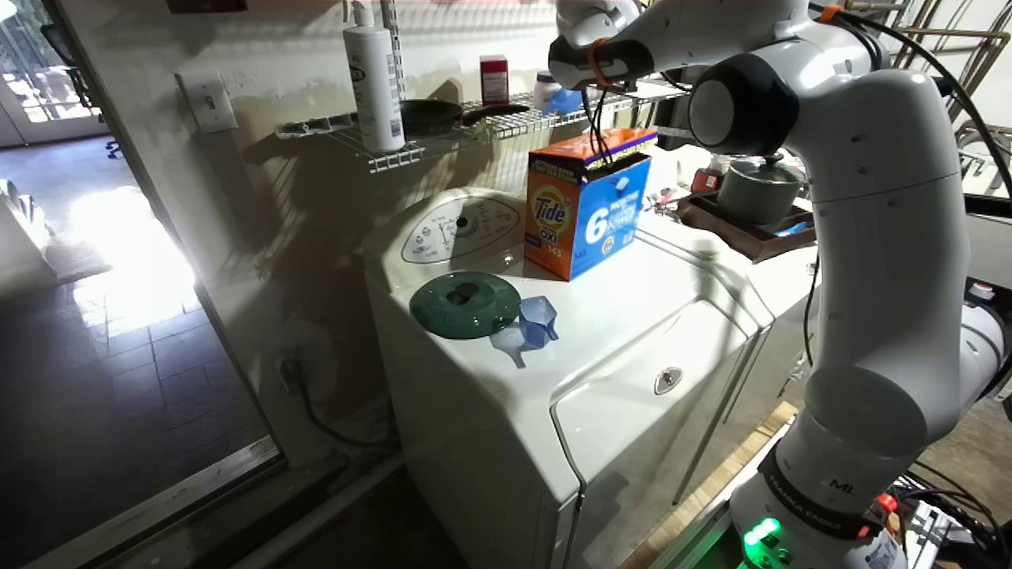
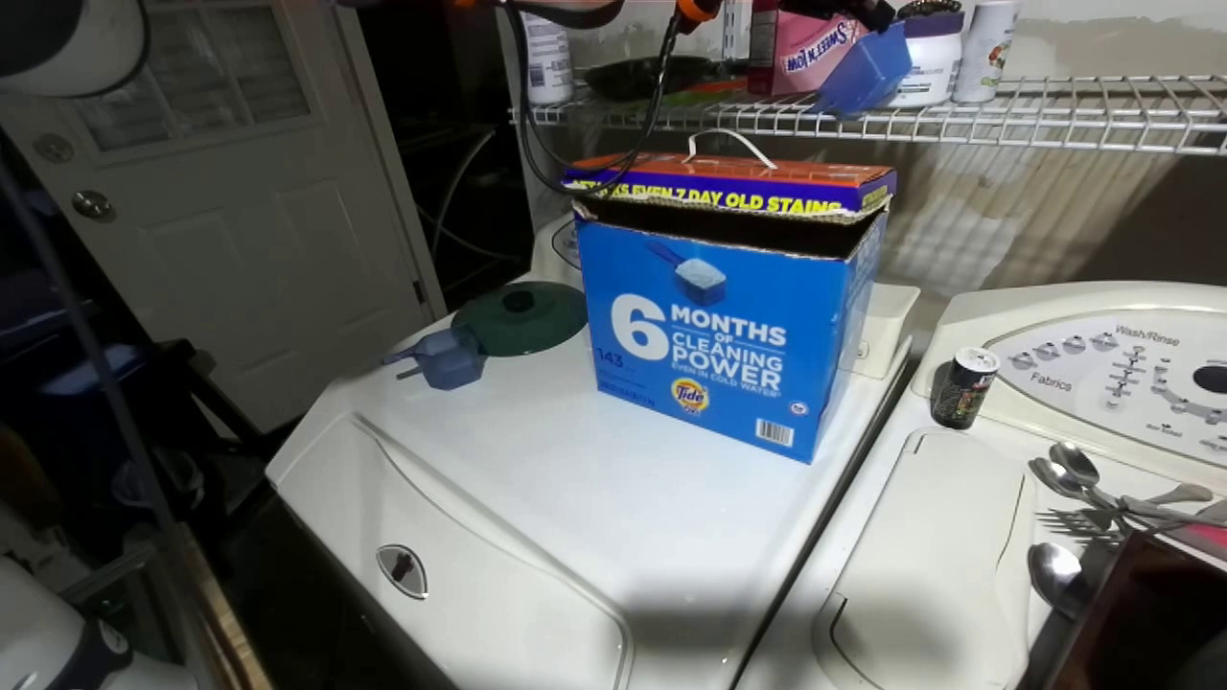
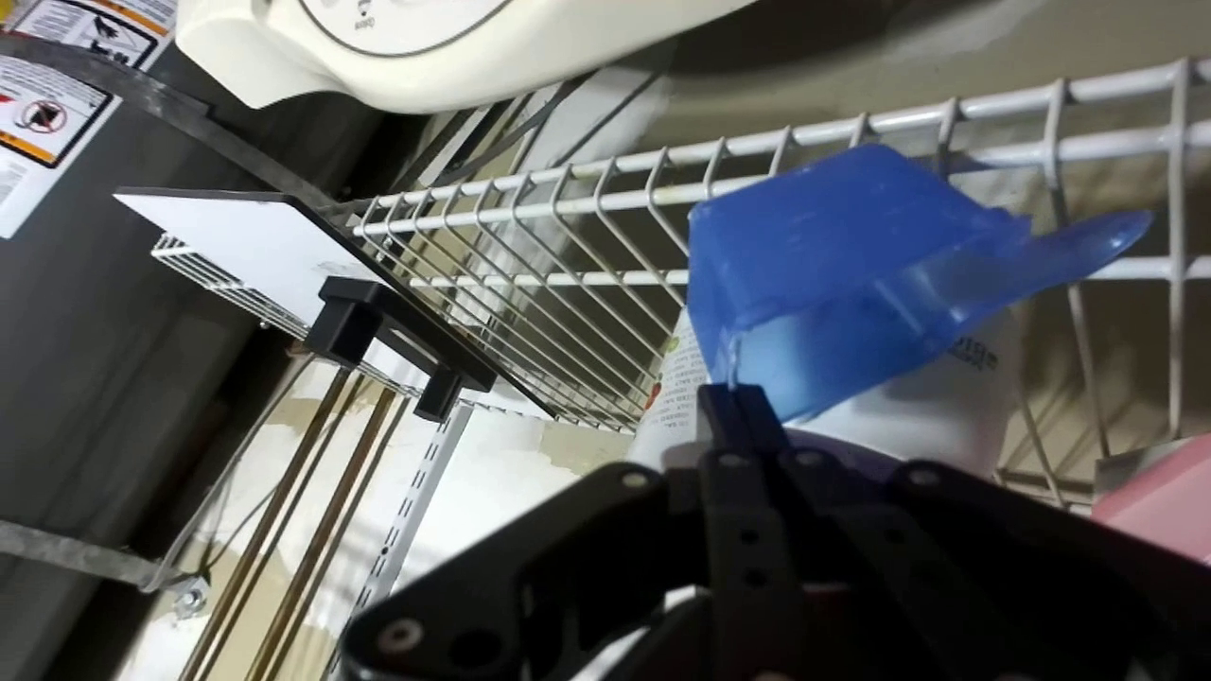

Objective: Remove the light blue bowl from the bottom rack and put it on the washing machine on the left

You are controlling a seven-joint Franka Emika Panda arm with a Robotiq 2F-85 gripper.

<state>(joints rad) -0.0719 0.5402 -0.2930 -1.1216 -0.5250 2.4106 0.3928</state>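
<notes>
The light blue bowl, an angular translucent blue plastic scoop with a handle, is tilted at the bottom rack in the wrist view (image 3: 833, 246) and in both exterior views (image 1: 563, 101) (image 2: 868, 69). My gripper (image 3: 743, 392) is shut, with the bowl's thin edge between its fingertips. The fingertips are also dark at the top in an exterior view (image 2: 870, 13). The bottom rack (image 2: 1102, 120) is white wire shelving. I cannot tell whether the bowl touches it. The white washing machine (image 1: 624, 332) on the left also shows from the front (image 2: 518, 479).
On the washer stand a Tide box (image 2: 700, 316) with a raised lid, a green lid (image 1: 466, 304) and a blue cup (image 1: 538, 316). On the rack, a pink box (image 2: 805, 48), a white jar (image 2: 930, 62) and a shaker (image 2: 987, 48) crowd the bowl. A pan (image 1: 431, 112) stands farther along.
</notes>
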